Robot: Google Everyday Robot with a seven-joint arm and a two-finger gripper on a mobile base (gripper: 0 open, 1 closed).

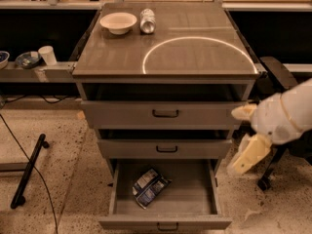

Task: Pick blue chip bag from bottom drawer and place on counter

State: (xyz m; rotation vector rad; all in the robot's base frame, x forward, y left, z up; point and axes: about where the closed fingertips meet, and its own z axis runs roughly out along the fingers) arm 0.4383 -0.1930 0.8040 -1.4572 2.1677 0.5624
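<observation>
Hovering at mid-right of frame, gripper (235, 141) spread, holding nothing; bag (150, 186) lies in the open bottom drawer (191, 195), lower centre (down-left of gripper, well apart); its long axis runs lower-left to upper-right; counter (195, 57) above.

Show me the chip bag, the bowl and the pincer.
chip bag (150, 186), camera view, middle of the bag, in the bottom drawer (195, 195).
bowl (118, 21), camera view, its inside, on the counter (195, 57).
pincer (249, 135), camera view, its middle, right of the middle drawer (166, 149).
</observation>
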